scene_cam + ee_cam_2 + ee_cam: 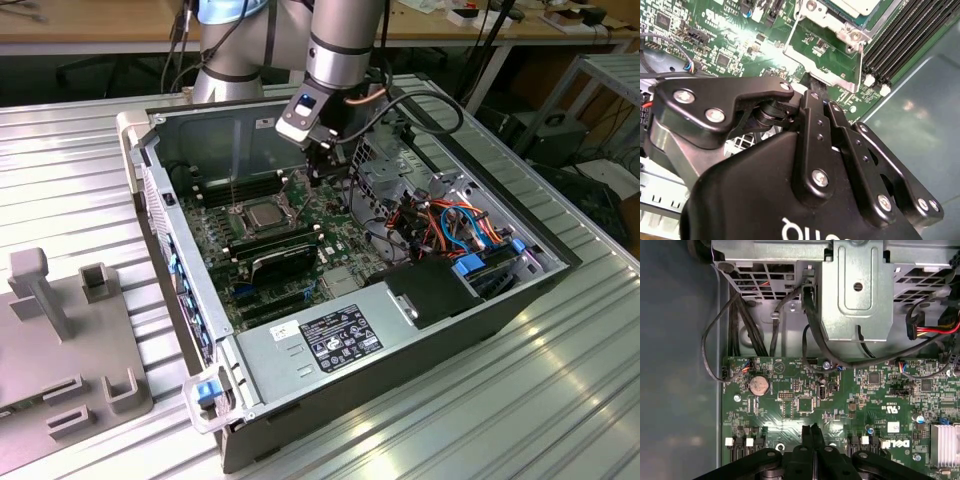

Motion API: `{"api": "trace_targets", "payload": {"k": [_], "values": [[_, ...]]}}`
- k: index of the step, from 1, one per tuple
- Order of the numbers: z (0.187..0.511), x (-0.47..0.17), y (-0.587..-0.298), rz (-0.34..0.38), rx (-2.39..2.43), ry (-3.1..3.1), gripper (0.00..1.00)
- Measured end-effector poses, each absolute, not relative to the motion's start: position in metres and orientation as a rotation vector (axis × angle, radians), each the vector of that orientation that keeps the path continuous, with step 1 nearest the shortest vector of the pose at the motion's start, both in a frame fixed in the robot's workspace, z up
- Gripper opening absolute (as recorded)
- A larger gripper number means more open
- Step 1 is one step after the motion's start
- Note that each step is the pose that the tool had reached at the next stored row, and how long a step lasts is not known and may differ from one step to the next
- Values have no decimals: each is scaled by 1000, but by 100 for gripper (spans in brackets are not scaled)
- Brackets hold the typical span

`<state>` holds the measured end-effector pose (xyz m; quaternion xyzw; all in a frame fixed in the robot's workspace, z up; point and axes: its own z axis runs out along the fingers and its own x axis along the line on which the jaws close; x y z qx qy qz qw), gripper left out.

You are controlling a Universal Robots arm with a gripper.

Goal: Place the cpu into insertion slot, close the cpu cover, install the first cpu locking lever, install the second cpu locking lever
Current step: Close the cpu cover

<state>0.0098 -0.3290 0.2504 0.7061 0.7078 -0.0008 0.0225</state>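
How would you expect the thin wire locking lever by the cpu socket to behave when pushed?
The locking lever looks a slim wire rod, so probably springy rather than stiff. Bare metal, it may slip off the gripper.

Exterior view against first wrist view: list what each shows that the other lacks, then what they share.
The exterior view adds the whole open computer case, the cpu with its silvery top up on the board, the labelled power supply and the grey fixtures on the table. The first wrist view adds a coin cell and a black cable looping off the board's corner. Both share the green motherboard and the gripper, shut in the first wrist view.
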Motion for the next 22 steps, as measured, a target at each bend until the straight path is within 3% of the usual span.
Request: {"api": "trace_targets", "payload": {"k": [22], "values": [[250, -14, -329, -2, 2187, 2192, 11]]}}
